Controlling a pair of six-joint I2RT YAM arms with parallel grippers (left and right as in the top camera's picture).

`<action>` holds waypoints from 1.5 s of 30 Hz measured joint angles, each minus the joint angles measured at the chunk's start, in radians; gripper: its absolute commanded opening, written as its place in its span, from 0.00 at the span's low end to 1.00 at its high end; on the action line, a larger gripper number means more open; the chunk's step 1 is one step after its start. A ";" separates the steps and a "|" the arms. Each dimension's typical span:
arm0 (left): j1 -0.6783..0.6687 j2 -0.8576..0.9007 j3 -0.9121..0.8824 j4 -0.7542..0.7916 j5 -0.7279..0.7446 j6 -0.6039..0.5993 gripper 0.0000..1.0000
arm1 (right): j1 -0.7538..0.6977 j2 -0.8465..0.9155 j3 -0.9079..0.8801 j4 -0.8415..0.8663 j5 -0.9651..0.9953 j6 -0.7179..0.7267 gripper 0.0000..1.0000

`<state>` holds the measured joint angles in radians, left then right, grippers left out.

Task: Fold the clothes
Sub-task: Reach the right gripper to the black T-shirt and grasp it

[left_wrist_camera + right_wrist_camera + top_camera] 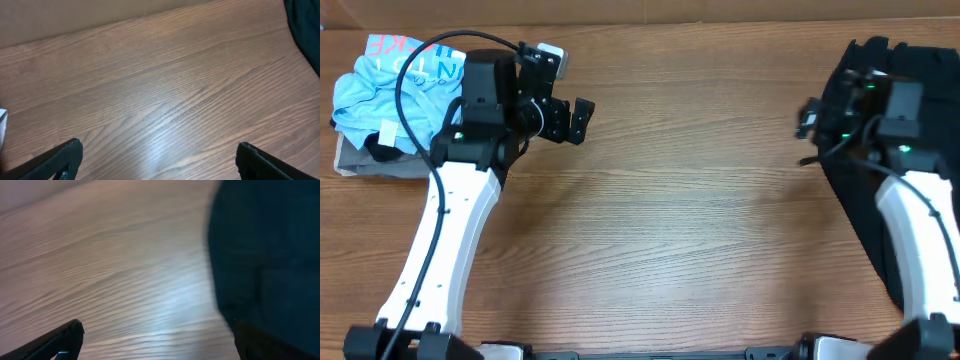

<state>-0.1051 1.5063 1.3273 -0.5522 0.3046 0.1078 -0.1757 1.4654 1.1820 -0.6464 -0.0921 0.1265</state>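
The black garment lies at the table's right edge, partly under my right arm; its white label does not show. It fills the right side of the blurred right wrist view and shows as a corner at the top right of the left wrist view. My right gripper is open and empty over bare wood at the garment's left edge. My left gripper is open and empty over bare wood at the far left, well away from the garment.
A crumpled light blue printed T-shirt lies on a folded grey-tan garment at the far left corner, behind my left arm. The wooden table spans the view.
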 measured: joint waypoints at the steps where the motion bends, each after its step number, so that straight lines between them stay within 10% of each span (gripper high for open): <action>1: 0.000 0.006 0.000 0.005 0.000 0.000 1.00 | -0.031 0.013 0.000 0.000 -0.011 0.002 1.00; 22: 0.000 0.014 0.000 0.063 0.000 0.000 1.00 | -0.479 0.397 0.008 0.193 -0.077 0.002 0.91; 28: 0.000 0.014 0.000 0.063 -0.001 0.000 1.00 | -0.490 0.438 0.009 0.222 -0.072 -0.033 0.68; 36: 0.000 0.016 0.000 0.064 -0.001 0.000 0.99 | -0.492 0.496 0.010 0.224 -0.052 -0.055 0.09; 45: 0.000 0.017 0.000 0.113 -0.001 -0.004 0.66 | -0.492 0.483 0.010 0.208 -0.131 -0.048 0.04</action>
<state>-0.1051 1.5234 1.3277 -0.4393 0.3035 0.1040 -0.6682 1.9484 1.1923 -0.4389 -0.2234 0.0784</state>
